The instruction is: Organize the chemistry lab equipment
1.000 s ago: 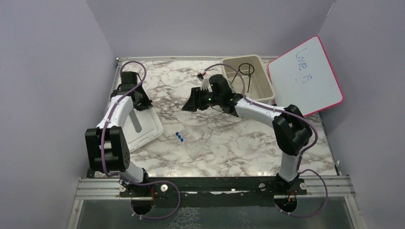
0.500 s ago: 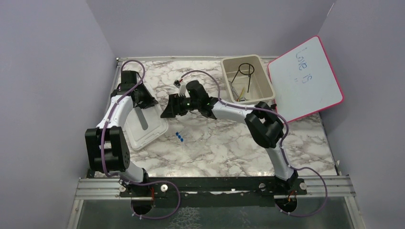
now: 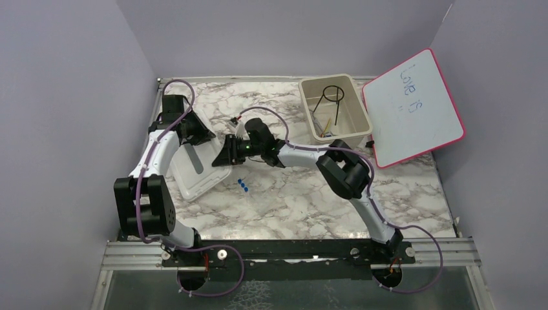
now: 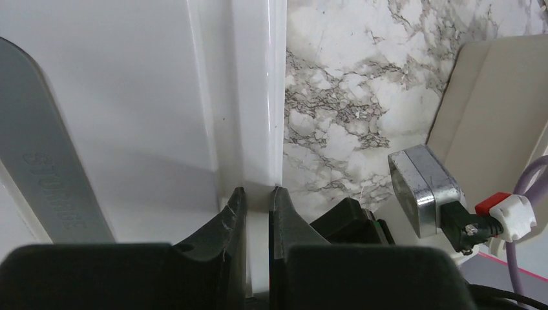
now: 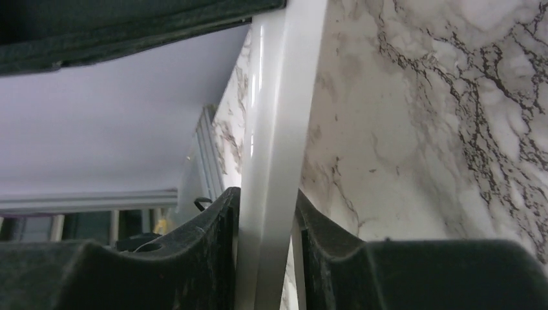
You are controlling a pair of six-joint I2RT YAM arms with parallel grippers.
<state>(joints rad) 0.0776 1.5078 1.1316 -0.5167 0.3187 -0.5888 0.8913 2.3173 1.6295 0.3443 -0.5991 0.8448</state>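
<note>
Top external view, left hand [image 4: 257, 197] and right hand [image 5: 266, 200] each clamped on an edge of white lid [image 3: 207, 174], lid-moving step seemingly in hand, blue-capped tubes [image 3: 243, 185] loose on counter [image 3: 310, 194] just beside it, next probably calling for a release by left hand and a carry by right hand alone toward beige tub [image 3: 306, 110]

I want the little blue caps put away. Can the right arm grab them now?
Probably not yet. The right gripper is shut on the white lid; the blue caps lie uncovered nearby.

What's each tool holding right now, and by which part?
Both hold the white lid by its rim: left tool on the right-hand edge, right tool on the same edge, nearer the front.
</note>
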